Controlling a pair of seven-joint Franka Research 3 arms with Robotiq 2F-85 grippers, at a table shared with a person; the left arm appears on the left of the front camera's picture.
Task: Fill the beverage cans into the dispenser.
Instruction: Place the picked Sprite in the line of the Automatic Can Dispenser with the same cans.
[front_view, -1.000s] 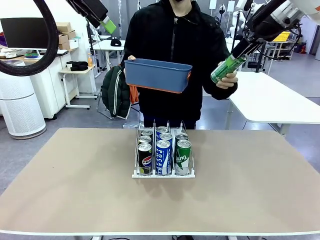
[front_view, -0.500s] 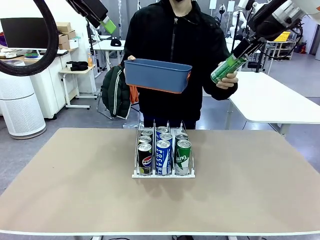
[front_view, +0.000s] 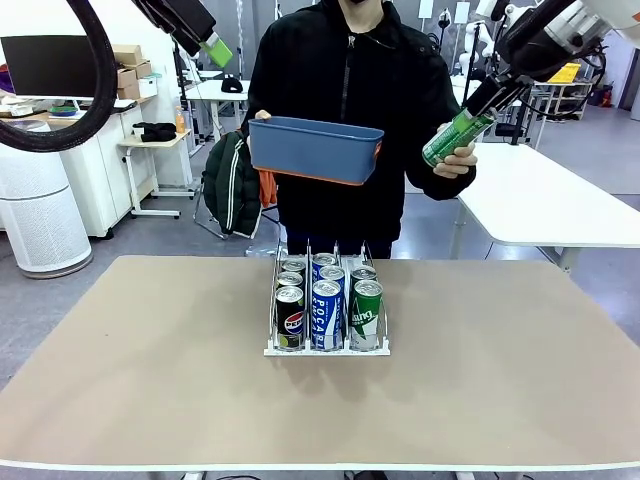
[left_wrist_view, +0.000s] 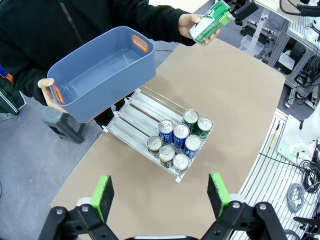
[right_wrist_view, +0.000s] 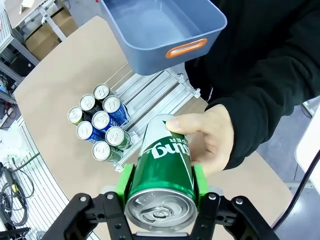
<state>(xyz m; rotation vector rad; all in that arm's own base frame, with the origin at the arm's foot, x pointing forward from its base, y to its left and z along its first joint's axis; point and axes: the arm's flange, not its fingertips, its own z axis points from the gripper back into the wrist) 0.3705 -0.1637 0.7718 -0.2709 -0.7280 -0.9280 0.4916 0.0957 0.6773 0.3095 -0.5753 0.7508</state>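
High on the left, my left pincer (front_view: 218, 50) hangs released. Below, the dispenser (front_view: 327, 345) sits mid-surface. On the right, my right pincer (right_wrist_view: 162, 189) grasps the green can (right_wrist_view: 165, 172), its long axis tilted, the person's hand (right_wrist_view: 210, 140) touching it.

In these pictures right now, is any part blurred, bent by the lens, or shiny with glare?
Front view: sharp, even room light. Left wrist view: wide-angle lens curves the table edges. Right wrist view: the green can looms large but stays sharp, its silver top catching mild glare; the blue bin is clear too.
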